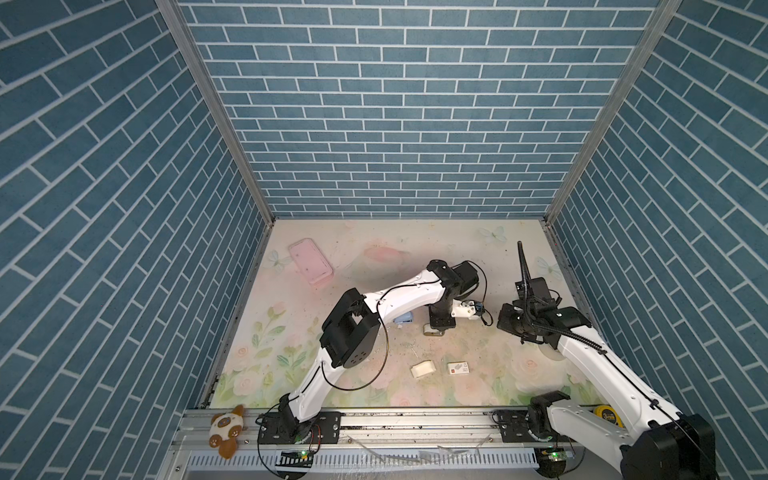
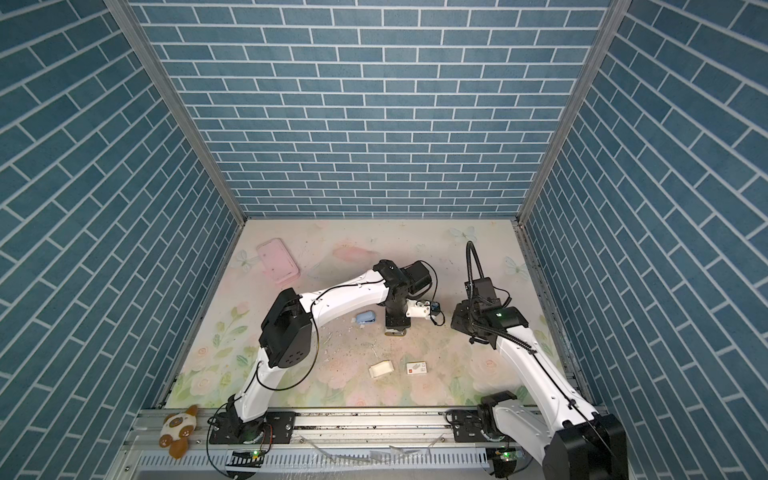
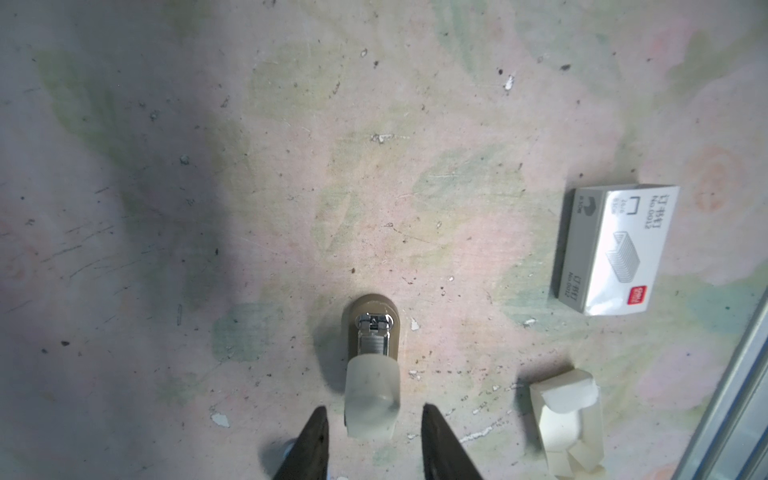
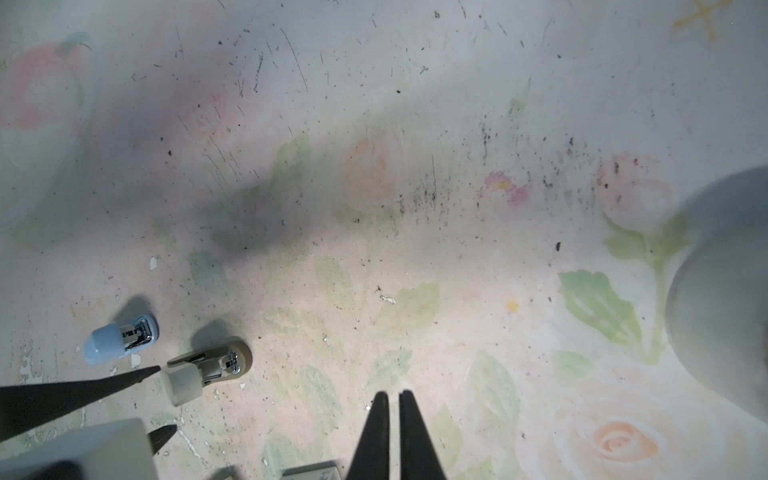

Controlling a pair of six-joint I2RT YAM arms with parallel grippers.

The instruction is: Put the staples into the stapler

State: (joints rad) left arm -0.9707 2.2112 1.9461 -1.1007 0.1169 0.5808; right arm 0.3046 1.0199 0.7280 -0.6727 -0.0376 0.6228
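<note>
Currently, left fingers (image 3: 313,444) stand apart, flanking the white cap end of the stapler (image 3: 372,361); its long axis runs straight ahead of them on the desk (image 3: 415,187). Right fingers (image 4: 374,432) together, empty, farther off. Staples not discernible; tray (image 3: 561,415) lies nearby.

Your small tan plastic stapler (image 3: 371,305) looks matt, its metal magazine (image 3: 372,337) chrome-bright; the white red-marked card sleeve (image 3: 615,249) is glossy, the white card tray (image 3: 552,415) matt, the flower-printed tabletop (image 3: 249,166) scuffed and dull
</note>
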